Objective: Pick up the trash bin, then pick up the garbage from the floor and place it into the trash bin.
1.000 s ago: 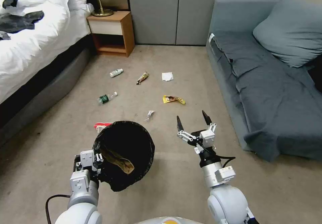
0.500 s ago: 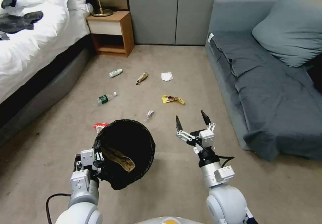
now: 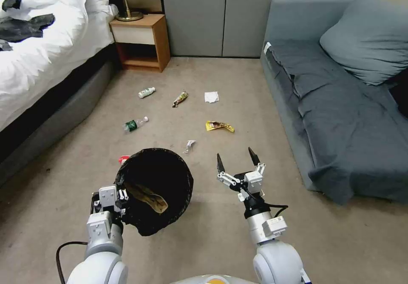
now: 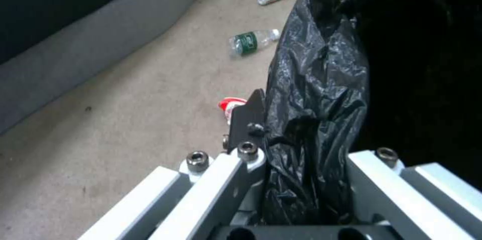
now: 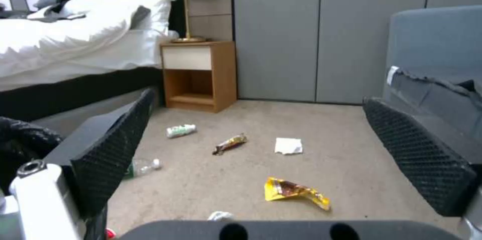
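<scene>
The trash bin [image 3: 155,188] hangs tilted above the carpet, mouth toward the head camera, its rim liner pinched in the left claw [image 3: 111,199]. The right claw [image 3: 236,160] hovers beside it, fingers spread wide and pointing forward. Ahead lie a yellow wrapper [image 3: 219,126], long axis crosswise, and a green-labelled bottle [image 4: 251,41]. The left wrist view shows a red wrapper [image 4: 230,104] by the bin

On the beige carpet floor [image 3: 238,84] lie a white bottle [image 3: 146,92], a green-labelled bottle [image 3: 135,124], a brown wrapper [image 3: 180,98], a white tissue [image 3: 211,96], a yellow wrapper [image 3: 219,126] and a small crumpled wad [image 3: 189,145]
</scene>
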